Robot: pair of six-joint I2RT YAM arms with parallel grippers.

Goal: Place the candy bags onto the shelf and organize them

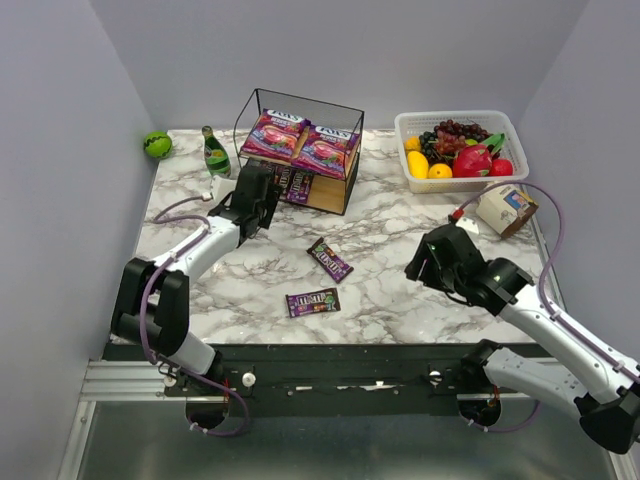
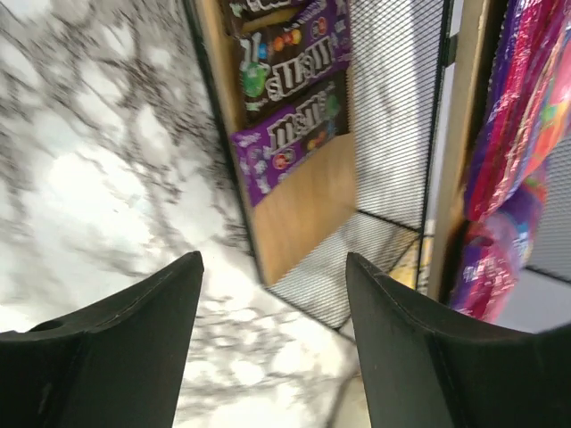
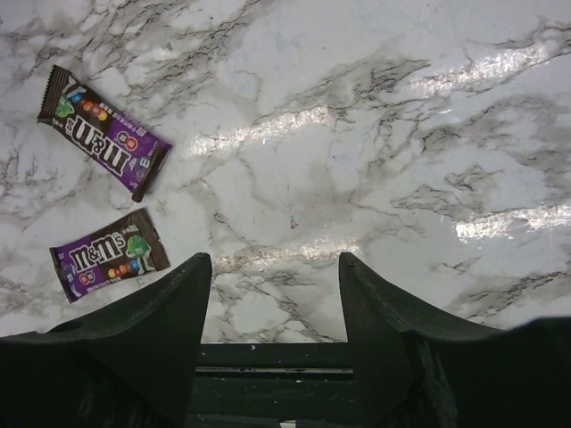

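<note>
Lying flat on the table (image 1: 400, 295), two loose packets are seen well apart from the shelf (image 1: 326, 196). The far packet (image 1: 329, 259) is set with its long axis diagonal, back-left to front-right, and the near packet (image 1: 313, 302) almost crosswise, its right end tipped slightly away. Both are judged light, thin and slippery, soft film over hard sweets, best pinched across the short width near the middle. Other packets (image 2: 290, 134) are laid on the lower tier, and two FOX'S bags (image 1: 275, 133) on the top tier. The left gripper (image 1: 257, 192) is held spread and empty just before the lower tier. The right gripper (image 1: 427, 262) is spread and empty over bare table, right of the loose packets.
</note>
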